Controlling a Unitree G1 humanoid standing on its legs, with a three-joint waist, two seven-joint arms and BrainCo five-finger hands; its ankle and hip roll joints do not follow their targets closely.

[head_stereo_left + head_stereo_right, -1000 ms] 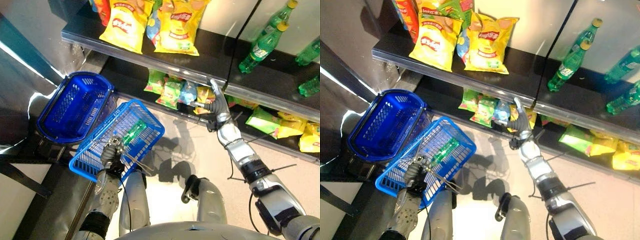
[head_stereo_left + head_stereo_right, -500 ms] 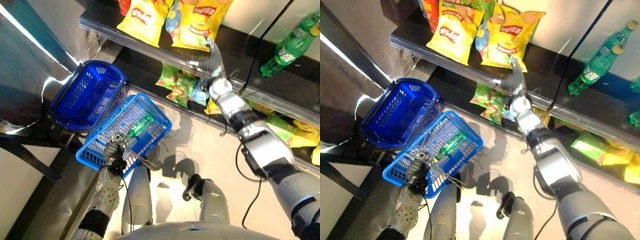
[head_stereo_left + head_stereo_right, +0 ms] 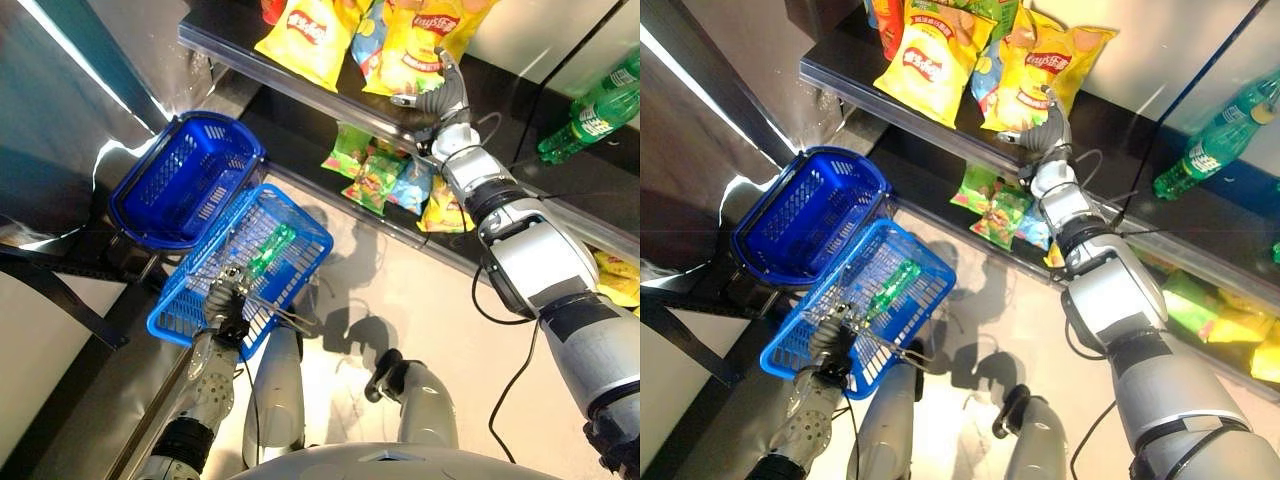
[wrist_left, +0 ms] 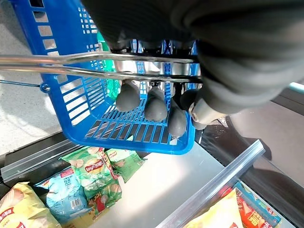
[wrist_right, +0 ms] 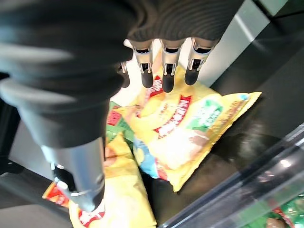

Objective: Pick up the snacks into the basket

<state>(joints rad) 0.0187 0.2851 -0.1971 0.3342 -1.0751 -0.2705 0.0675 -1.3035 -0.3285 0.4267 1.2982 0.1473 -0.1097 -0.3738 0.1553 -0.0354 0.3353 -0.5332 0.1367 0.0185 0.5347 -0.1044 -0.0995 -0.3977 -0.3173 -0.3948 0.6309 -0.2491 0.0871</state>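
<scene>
The right hand [image 3: 1045,130] hovers with fingers straight and released just above the lower edge of a yellow chip bag [image 3: 1040,68] on the upper shelf [image 3: 880,100], holding nothing. This looks like the reach step: next it likely needs to settle onto the bag and close round it. The left hand [image 3: 226,297] is clenched on the wire handle [image 4: 95,64] of the blue basket [image 3: 185,320], which hangs below with a green bottle [image 3: 270,250] inside

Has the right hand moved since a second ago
Yes. The right hand rose from the lower shelf's small snack packs to the upper shelf, now over the yellow chip bag.
</scene>
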